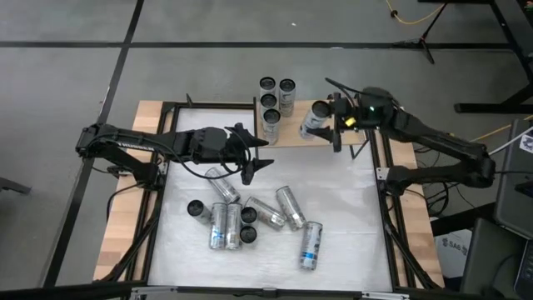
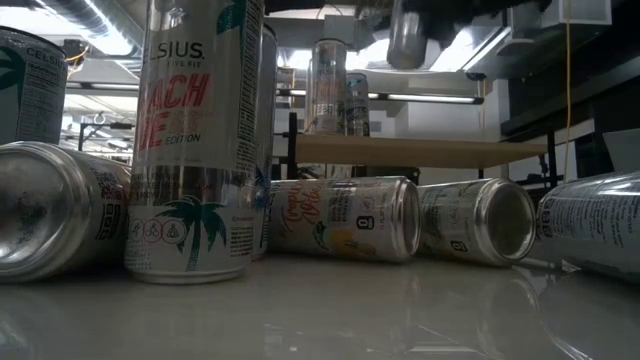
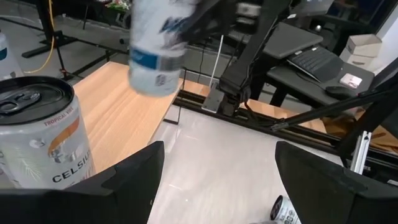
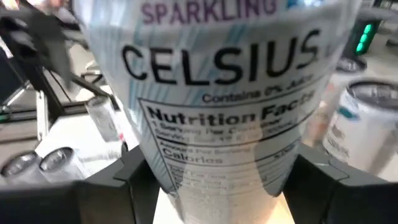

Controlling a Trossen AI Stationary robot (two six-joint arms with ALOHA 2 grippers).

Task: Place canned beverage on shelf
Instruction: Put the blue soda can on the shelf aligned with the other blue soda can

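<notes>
Right hand [image 1: 326,117] is clamped on a canned beverage [image 1: 314,119], held over the right part of the shelf [image 1: 293,132], just beside the four cans [image 1: 275,100] already standing upright there. To do this step well I would lower it vertically until the base sits flat on bare board, clear of its neighbours and the edge, then release. Left hand [image 1: 254,154] waits half open and empty over the tabletop [image 1: 350,225], where more cans [image 1: 250,218] lie or stand loose.
</notes>
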